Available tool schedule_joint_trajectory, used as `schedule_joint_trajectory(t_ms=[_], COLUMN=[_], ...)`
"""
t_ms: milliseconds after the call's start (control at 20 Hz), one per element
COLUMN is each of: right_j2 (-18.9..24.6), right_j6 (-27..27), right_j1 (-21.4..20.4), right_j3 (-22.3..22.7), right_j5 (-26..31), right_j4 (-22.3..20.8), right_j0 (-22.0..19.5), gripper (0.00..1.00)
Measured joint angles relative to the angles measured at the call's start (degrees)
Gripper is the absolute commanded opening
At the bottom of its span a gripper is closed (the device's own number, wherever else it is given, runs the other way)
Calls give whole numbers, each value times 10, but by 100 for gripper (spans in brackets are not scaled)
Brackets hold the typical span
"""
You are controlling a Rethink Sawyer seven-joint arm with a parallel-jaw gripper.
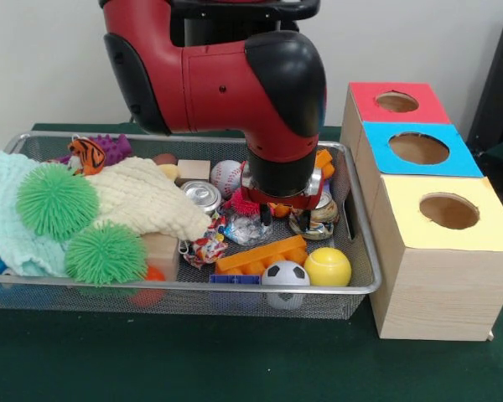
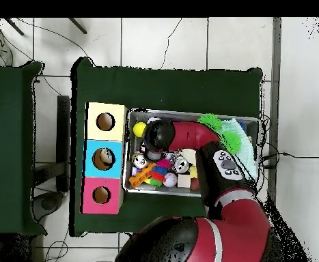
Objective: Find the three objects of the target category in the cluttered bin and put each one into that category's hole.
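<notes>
Bin [image 1: 365, 289] of wire mesh lies on the green table beside the wooden box [image 1: 440, 276] with three holes, crowded with toys. Sawyer's arm [image 1: 260, 92] reaches into its right half, so a pick looks underway; gripper [image 1: 278, 211] is low among clutter, grip state I cannot tell. Next comes more time low among the toys.

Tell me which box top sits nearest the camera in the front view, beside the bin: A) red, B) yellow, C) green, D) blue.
B: the yellow-topped box stands at the front of the row beside the bin, with the blue-topped box behind it and the red-topped box farthest back.
</notes>
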Motion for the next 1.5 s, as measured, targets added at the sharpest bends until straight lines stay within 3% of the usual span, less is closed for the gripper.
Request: schedule_joint_trajectory(t_ms=[650,1500], right_j2=[0,0], right_j6=[0,0], right_j1=[-4,-6], right_j3=[0,-14], right_j5=[0,0], right_j4=[-30,-31], right_j0=[2,2], gripper=[100,100])
